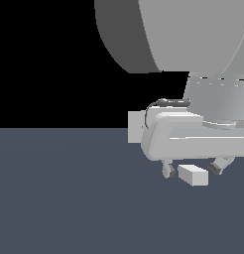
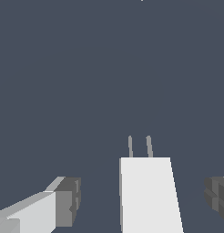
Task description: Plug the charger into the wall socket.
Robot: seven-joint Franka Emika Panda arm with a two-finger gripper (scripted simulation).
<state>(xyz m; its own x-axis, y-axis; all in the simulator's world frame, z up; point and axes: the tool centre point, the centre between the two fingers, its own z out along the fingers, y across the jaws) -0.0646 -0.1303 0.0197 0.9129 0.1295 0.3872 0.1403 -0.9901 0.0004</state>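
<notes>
The charger [image 1: 193, 175] is a small white block on the dark floor, and in the wrist view [image 2: 148, 195] two thin grey prongs [image 2: 140, 146] stick out of its far end. My gripper [image 1: 192, 170] is open and straddles it, one finger [image 1: 168, 171] on each side. In the wrist view the gripper [image 2: 142, 198] shows a gap between each dark pad [image 2: 68, 200] and the block, so nothing is held. The wall socket [image 1: 134, 127] is an upright pale plate, mostly hidden behind the hand in the exterior view; it is out of the wrist view.
A large grey arm link [image 1: 183, 34] fills the upper right of the exterior view. The dark grey floor [image 1: 69, 198] stretches around the charger. The background above the floor is black.
</notes>
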